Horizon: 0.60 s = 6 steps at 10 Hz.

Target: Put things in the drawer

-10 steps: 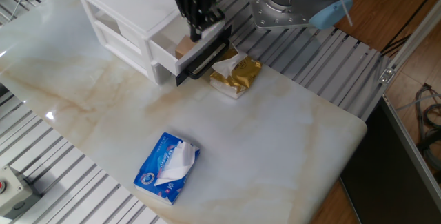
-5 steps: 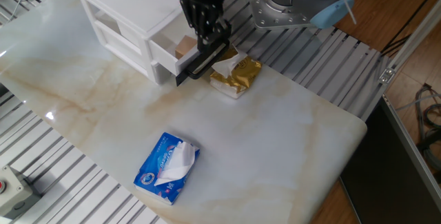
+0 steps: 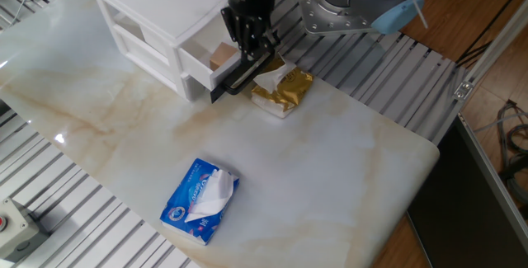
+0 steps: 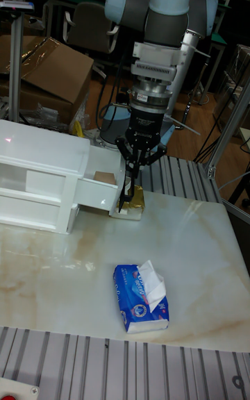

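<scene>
Block point(image 3: 223, 55) is seen lying inside the open drawer point(image 3: 200, 63), just behind its black handle point(image 3: 245, 72); it is judged light, rigid, non-fragile, best pinched across two opposite flat faces. Gripper point(image 3: 251, 47) is placed at the drawer's front edge above the handle, jaws nearly pressed together, nothing held.

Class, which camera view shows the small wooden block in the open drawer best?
The fixed view: it looks down into the drawer, so the block shows its top and a side beside the gripper. The tall fixed view shows only the block's top edge over the drawer wall.
</scene>
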Tool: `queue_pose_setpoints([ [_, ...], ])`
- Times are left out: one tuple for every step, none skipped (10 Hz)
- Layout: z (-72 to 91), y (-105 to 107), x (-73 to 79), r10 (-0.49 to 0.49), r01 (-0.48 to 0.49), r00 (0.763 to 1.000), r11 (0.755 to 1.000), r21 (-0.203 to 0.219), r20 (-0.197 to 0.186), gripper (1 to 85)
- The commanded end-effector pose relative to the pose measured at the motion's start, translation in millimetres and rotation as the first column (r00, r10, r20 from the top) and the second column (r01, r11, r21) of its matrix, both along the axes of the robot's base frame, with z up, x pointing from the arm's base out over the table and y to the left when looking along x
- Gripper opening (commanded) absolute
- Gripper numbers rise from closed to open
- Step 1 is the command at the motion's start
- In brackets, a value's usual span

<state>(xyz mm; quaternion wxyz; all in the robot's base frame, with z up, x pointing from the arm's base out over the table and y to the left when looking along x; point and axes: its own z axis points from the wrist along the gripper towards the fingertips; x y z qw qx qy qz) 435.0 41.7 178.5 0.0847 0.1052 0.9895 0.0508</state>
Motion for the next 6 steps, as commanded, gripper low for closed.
queue_pose_setpoints([
  [-7.0, 6, -9.3, 0.003, -0.002, 1.000, 1.000, 0.027, -0.031, 1.0],
  [-8.5, 4, -10.6, 0.007, -0.007, 0.999, 1.000, 0.021, -0.035, 1.0],
  [-9.5, 4, -11.8, 0.009, -0.008, 0.999, 1.000, 0.022, -0.038, 1.0],
  [-10.7, 3, -12.5, 0.011, -0.010, 0.999, 1.000, 0.022, -0.039, 1.0],
  [-11.5, 0, -13.7, 0.015, -0.015, 0.999, 1.000, 0.010, -0.043, 1.0],
  [-12.4, -4, -15.0, 0.020, -0.020, 0.999, 1.000, 0.001, -0.048, 1.0],
])
